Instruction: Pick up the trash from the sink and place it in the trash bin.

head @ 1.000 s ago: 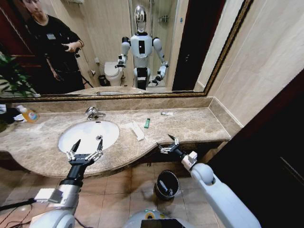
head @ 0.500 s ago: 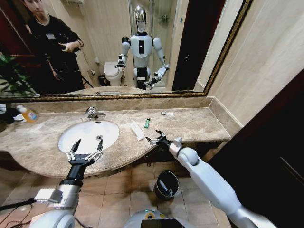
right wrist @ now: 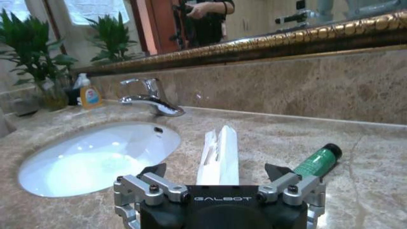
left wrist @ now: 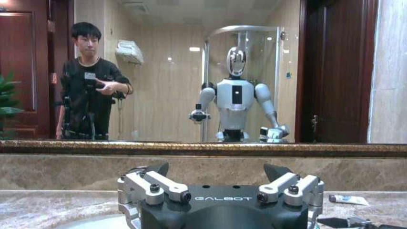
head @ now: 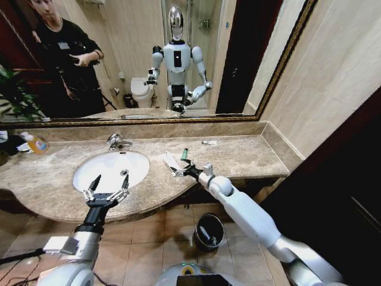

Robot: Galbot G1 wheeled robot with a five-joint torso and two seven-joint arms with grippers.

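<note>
White strip (head: pixel 172 163) lies on the tabletop (head: pixel 250 158) just right of the sink (head: pixel 111 169), green stick (head: pixel 184 154) beside it. Right pincer (head: pixel 179 171) has swung in from the front edge to the strip's near end — jaws wide, nothing held (grasp looks imminent). Left pincer (head: pixel 106 192) idle, wide. Bin (head: pixel 209 231) on floor. Readable: "GALBOT".

Bathroom, likely hotel: marble sink (head: pixel 89 179), faucet (head: pixel 116 142), framed mirror (head: pixel 238 59), toilet reflected.
</note>
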